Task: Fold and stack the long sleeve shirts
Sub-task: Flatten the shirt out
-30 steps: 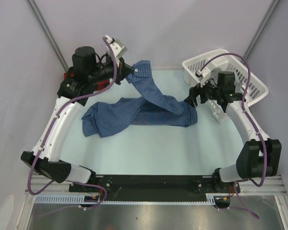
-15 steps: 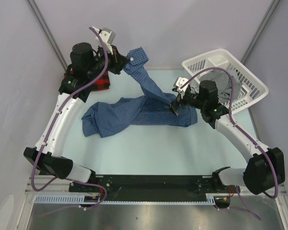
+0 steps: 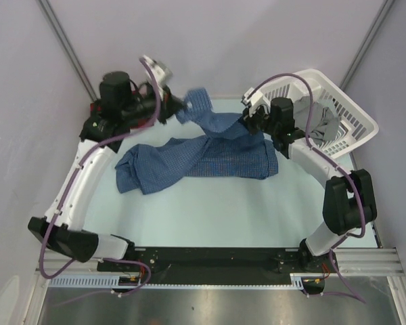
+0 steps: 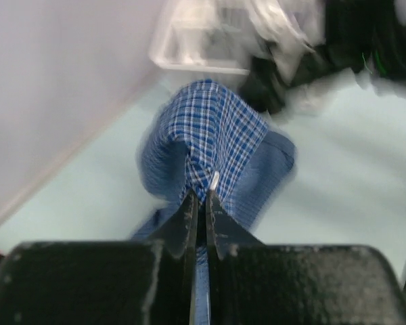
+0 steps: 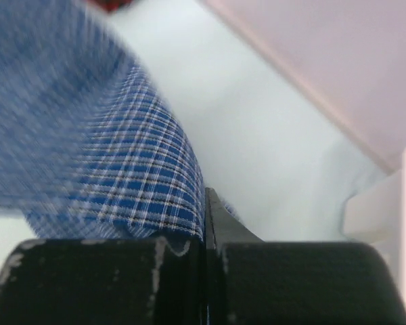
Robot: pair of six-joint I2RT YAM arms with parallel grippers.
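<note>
On pale table (image 3: 210, 203), toward back: blue check shirt (image 3: 203, 159), mostly heaped, long way running left to right. One strip lifted off heap, stretched between both grippers. Left gripper (image 3: 179, 108) pinched tight on raised end, reaching far back. Right gripper (image 3: 247, 122) nipped closed on other end, beside white basket (image 3: 352, 112). Red bit (image 3: 93, 105) far back left, maybe plaid shirt; mostly hidden.

My pale green flat table (image 3: 210, 203)
Dark blue fine-check cloth shirt (image 3: 210, 162) lies mid-table; white slatted plastic basket (image 3: 355, 108) sits far right.
</note>
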